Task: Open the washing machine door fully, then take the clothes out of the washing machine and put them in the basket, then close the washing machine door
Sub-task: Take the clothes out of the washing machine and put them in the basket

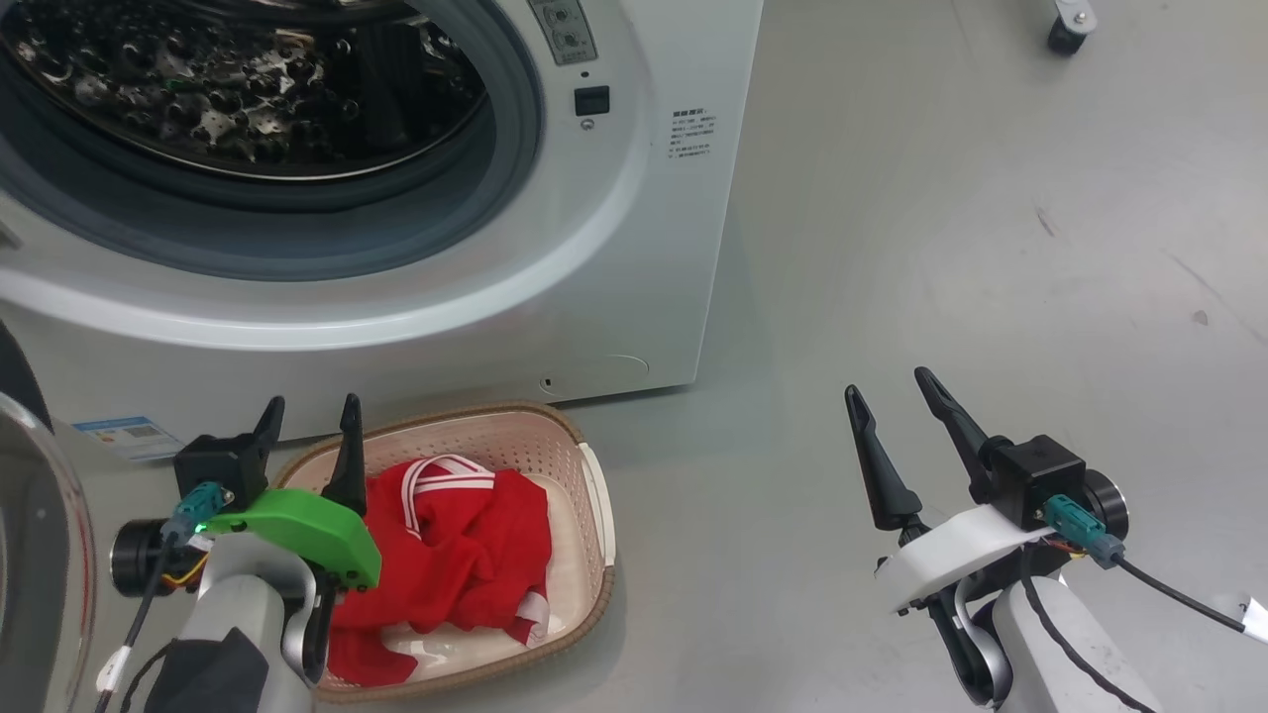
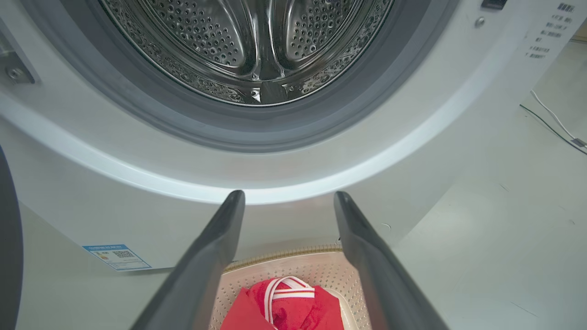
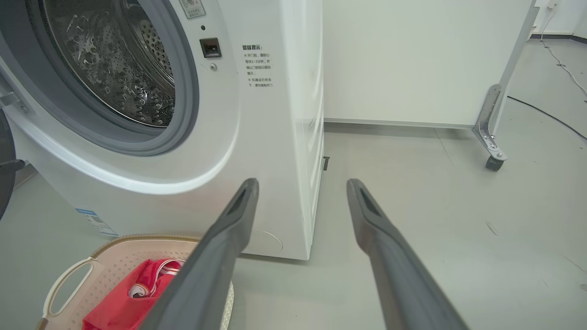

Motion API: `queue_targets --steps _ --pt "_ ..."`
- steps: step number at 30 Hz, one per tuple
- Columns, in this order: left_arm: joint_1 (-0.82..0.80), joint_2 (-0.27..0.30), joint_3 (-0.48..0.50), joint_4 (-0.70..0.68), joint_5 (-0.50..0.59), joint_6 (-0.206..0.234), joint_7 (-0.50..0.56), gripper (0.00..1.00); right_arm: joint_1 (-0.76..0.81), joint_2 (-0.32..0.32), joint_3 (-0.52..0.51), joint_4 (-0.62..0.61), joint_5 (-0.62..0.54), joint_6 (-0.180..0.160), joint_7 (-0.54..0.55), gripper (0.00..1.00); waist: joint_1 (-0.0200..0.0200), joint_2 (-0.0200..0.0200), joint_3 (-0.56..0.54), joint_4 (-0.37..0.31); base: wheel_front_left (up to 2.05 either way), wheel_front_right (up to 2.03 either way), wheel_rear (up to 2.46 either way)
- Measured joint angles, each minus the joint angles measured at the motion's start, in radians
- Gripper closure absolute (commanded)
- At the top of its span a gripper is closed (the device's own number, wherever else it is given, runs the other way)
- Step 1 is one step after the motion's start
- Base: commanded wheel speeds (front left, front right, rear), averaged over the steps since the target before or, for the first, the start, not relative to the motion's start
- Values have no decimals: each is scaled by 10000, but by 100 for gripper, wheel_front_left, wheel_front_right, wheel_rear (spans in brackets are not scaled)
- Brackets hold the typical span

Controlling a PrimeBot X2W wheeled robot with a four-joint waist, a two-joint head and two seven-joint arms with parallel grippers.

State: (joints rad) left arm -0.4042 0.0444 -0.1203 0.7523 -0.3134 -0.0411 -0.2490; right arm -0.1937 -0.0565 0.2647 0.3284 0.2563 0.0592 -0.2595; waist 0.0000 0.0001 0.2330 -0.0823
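Observation:
The white washing machine stands with its steel drum showing no clothes inside. Its door hangs swung out at the far left, only a slice of glass and black rim visible. The red clothes with white striped trim lie in the cream basket on the floor before the machine. My left gripper is open above the basket's left end, fingers pointing toward the machine, nothing between them. My right gripper is open over bare floor to the right, well apart from the basket.
Grey floor stretches to the right of the machine. A white panel on a caster stands behind at the right, with cables on the floor. A blue sticker marks the machine's lower left front.

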Motion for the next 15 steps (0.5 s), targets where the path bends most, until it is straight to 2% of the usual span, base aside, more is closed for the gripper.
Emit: queue_targets --steps 5,15 --pt "65 -2 -12 -1225 307 19 -4 0 188 0 -71 31 -2 0 0 0 0 0 -524 270 0 0 0" --pt "1249 2 -184 -2533 713 192 -19 0 701 4 -219 61 -2 -4 0 0 0 0 -1478 620 0 0 0"
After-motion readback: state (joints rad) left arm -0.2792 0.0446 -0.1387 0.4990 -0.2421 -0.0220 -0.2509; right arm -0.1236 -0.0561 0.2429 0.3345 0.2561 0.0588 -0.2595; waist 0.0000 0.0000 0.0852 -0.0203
